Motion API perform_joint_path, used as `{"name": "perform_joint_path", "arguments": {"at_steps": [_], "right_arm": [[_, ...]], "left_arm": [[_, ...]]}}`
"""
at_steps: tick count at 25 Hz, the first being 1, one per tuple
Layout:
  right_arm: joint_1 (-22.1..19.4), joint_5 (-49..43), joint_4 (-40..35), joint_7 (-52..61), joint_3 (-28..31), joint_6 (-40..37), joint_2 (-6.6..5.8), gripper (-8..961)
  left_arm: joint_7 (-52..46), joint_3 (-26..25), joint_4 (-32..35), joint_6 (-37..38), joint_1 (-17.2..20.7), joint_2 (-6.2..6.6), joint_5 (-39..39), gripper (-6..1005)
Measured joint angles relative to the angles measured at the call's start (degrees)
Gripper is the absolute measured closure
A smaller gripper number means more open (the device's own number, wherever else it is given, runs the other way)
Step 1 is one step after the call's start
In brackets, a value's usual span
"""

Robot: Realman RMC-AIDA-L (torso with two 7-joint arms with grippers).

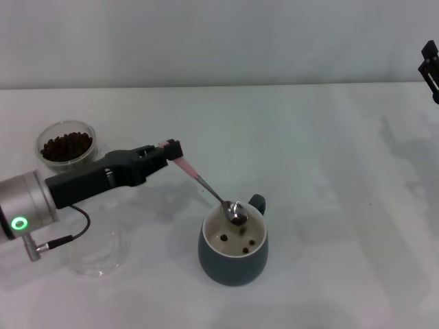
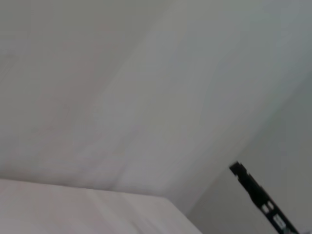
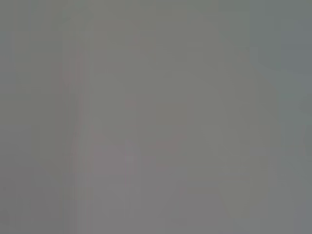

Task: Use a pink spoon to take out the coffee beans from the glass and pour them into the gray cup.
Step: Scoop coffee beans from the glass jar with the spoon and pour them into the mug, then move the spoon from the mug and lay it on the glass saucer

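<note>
On the white table the left gripper was clamped on the light, stiff spoon by its pink handle, bowl tipped over the cup, a few beans inside, the glass far beyond its left.

The left arm is a silver cylinder with a glowing green ring light, a thin black cable, and a long black tool.

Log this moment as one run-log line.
left pincer: shut on pink spoon | spoon bowl over gray cup | right pincer: parked far right
</note>
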Motion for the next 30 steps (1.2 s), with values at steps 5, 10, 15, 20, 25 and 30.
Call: {"name": "perform_joint_path", "arguments": {"at_steps": [5,10,15,20,25,30], "right_arm": [[-0.10,0.00,-0.01,0.48,0.00,-0.87,0.00,96],[-0.09,0.00,-0.02,0.51,0.00,-0.98,0.00,96],[0.04,0.00,0.27,0.52,0.00,-0.98,0.00,96],[0.06,0.00,0.31,0.53,0.18,-0.99,0.00,96],[0.23,-0.01,0.34,0.53,0.24,-1.67,0.00,96],[0.53,0.00,0.34,0.53,0.14,-1.74,-0.07,96]], "left_arm": [[5.83,3.46,0.03,-0.51,-1.00,-0.08,-0.30,862],[8.65,3.63,0.46,-1.34,-1.59,-0.09,-0.32,862],[10.69,3.42,0.65,-2.24,-0.85,-0.10,-2.40,862],[10.20,3.62,0.52,-3.66,1.23,-0.05,-8.84,862],[5.75,3.21,0.31,-4.57,3.06,-0.01,-10.78,862],[1.36,3.06,0.21,-5.49,9.32,0.13,-20.14,862]]}}
